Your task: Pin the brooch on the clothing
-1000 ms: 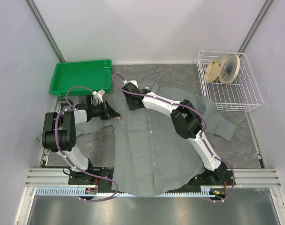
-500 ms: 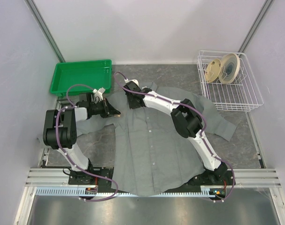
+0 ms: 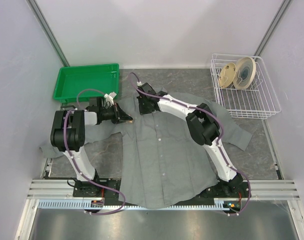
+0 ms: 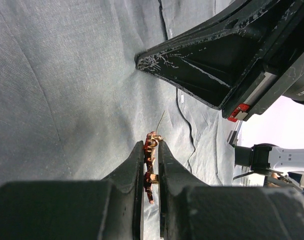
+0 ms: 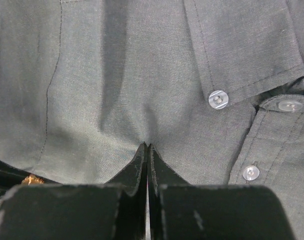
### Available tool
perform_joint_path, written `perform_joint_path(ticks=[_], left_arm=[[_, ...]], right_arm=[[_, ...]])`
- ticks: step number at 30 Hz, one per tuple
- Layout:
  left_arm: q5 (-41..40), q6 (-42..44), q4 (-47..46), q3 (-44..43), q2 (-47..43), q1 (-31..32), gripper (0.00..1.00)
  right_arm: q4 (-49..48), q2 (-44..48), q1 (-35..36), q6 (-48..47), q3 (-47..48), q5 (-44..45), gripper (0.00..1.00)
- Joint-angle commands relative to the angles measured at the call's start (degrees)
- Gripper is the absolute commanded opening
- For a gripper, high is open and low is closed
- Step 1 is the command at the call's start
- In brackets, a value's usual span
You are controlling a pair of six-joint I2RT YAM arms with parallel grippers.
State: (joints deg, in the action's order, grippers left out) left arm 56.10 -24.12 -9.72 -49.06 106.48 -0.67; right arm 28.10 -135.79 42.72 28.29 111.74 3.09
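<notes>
The clothing [image 3: 167, 150], a grey button-up shirt, lies spread flat on the table. My left gripper [image 3: 124, 119] hovers over the shirt's left shoulder, shut on the brooch [image 4: 152, 142], a small orange-red pin. The brooch stands on edge between the fingers [image 4: 129, 170], and its thin needle [image 4: 161, 120] points at the cloth [image 4: 66, 90]. My right gripper [image 3: 144, 107] is just right of it near the collar, shut on a small pinch of the fabric [image 5: 146, 146]. Creases in the cloth [image 5: 116, 90] run into its tips. In the left wrist view the right gripper [image 4: 141, 62] appears beyond the brooch.
A green tray [image 3: 86, 82] stands at the back left, close behind the left gripper. A white wire basket [image 3: 264, 107] holding round discs [image 3: 237, 74] is at the back right. The shirt's placket buttons [image 5: 218, 99] lie just right of the right gripper. One sleeve [image 3: 46, 147] trails off left.
My right gripper has shut, pinching the shirt fabric near the collar. My left gripper has moved right and a little back with the brooch, closer to the right gripper.
</notes>
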Motion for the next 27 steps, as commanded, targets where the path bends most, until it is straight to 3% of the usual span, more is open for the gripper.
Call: perform_joint_path(ticks=[1, 8, 27], left_arm=[[3.2, -3.8, -5.1, -2.3, 2.1, 0.1, 0.02], [5.0, -7.6, -9.6, -2.5, 4.4, 0.1, 0.02], [4.1, -8.8, -10.4, -4.2, 8.3, 2.2, 0.02]], right_arm=[[-3.2, 4.0, -1.2, 2.1, -1.3, -5.0, 0.00], [-4.4, 4.2, -2.1, 3.2, -2.1, -7.8, 0.00], [-5.7, 5.2, -2.8, 4.4, -3.8, -9.8, 0.00]])
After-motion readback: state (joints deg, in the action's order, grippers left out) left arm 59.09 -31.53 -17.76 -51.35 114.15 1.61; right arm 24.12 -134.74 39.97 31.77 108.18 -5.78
